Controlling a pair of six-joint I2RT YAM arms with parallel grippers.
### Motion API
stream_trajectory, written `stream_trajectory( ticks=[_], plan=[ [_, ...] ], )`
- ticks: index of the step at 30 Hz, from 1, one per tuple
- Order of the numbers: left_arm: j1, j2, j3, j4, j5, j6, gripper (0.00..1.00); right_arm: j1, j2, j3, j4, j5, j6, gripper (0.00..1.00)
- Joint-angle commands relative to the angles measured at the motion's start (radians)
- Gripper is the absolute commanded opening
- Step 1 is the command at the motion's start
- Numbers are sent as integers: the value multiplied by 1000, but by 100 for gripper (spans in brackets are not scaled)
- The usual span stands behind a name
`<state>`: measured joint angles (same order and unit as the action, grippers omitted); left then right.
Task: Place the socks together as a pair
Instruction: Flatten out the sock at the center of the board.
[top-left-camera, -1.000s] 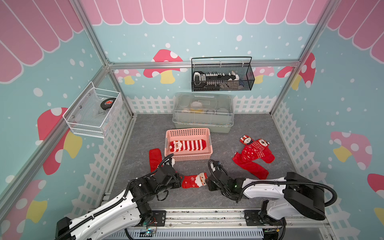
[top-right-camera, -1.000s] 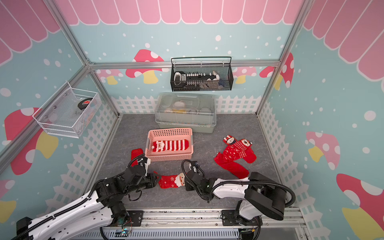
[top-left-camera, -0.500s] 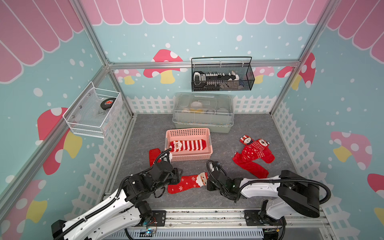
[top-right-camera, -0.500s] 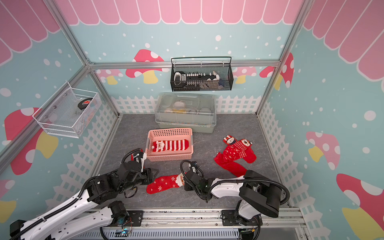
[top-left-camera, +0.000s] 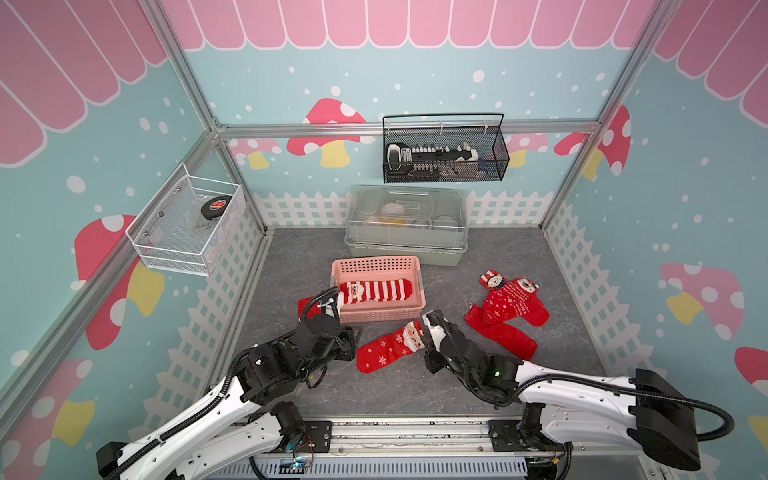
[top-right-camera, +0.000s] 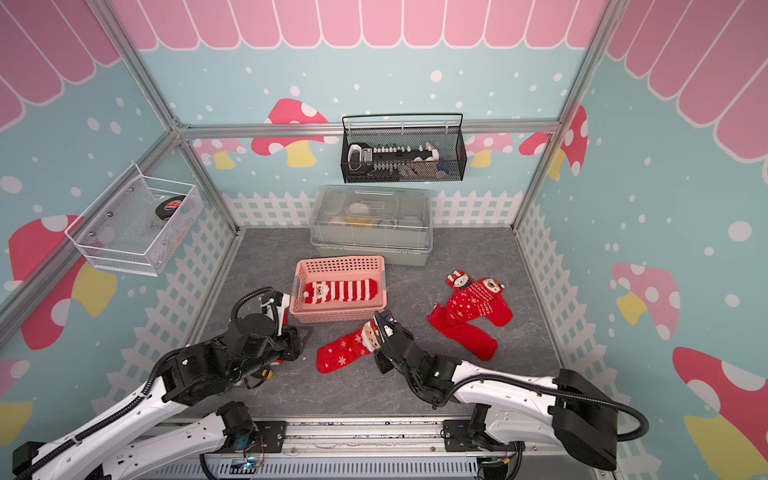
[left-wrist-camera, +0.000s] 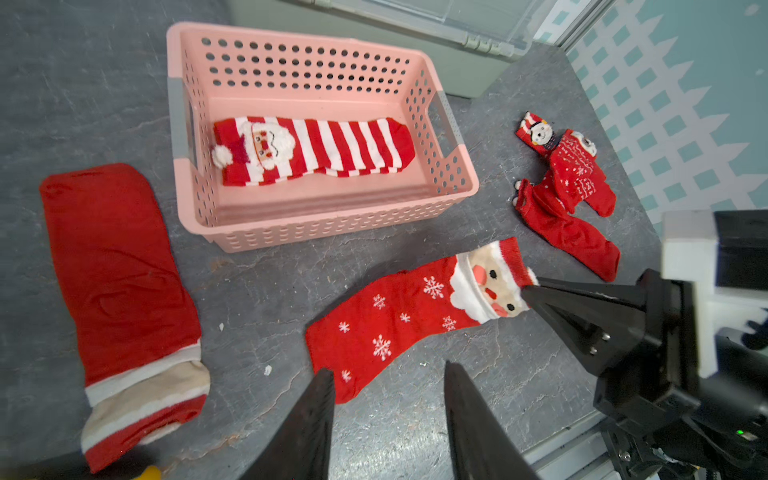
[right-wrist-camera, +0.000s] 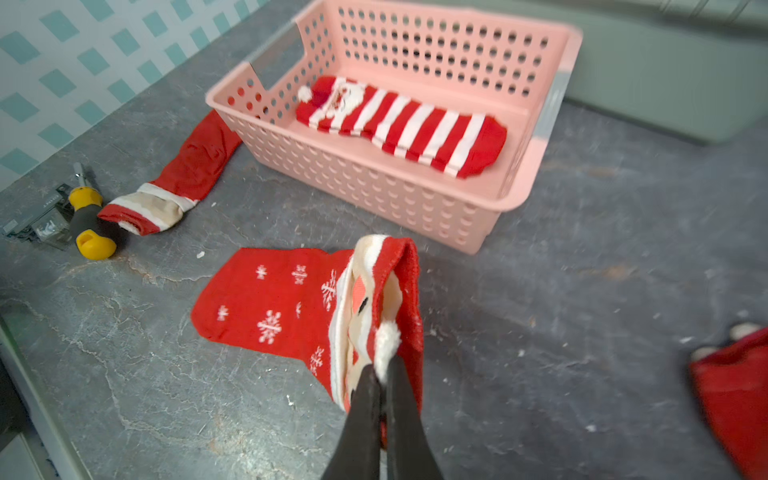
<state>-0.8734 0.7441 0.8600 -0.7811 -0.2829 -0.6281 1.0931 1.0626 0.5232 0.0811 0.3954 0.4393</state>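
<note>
right jaws just clamped on the Santa cuff of the snowflake sock (top-left-camera: 386, 349), flat on the tabletop (top-left-camera: 395, 395) just in front of the pink basket (top-left-camera: 376, 318); left jaws had opened, empty, just off its toe, so pairing looked like a right-side move

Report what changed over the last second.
The snowflake sock, bunched between the arms a second ago, now lies stretched out, its cuff drawn back and to the right. The right gripper has shut on its Santa cuff; the left gripper is open at the toe, gripping nothing. The striped sock in the pink basket, the plain red sock and the pile of socks have not moved.
</note>
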Motion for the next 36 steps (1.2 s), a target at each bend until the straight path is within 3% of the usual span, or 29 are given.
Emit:
stream_trajectory(
  ticks=[1,8,11,15,21,27,36],
  plan=[
    [4,-17,55,55,-24,103,43,3,-99,-5,-9,129,-330,0],
    [1,44,121,115,42,308,45,2,-213,-24,55,20,-702,0],
    [-5,58,129,155,64,406,45,1,-232,-9,61,-102,-832,0],
    [-13,62,128,232,165,562,48,2,-253,80,-31,-150,-903,0],
    [-18,67,151,287,262,799,52,1,-333,79,-6,-281,-1098,0],
    [-22,72,165,298,414,876,54,3,-302,136,-98,-312,-1199,0],
    [-49,135,149,312,510,784,54,2,-289,126,-57,-289,-1253,0]
  ],
)
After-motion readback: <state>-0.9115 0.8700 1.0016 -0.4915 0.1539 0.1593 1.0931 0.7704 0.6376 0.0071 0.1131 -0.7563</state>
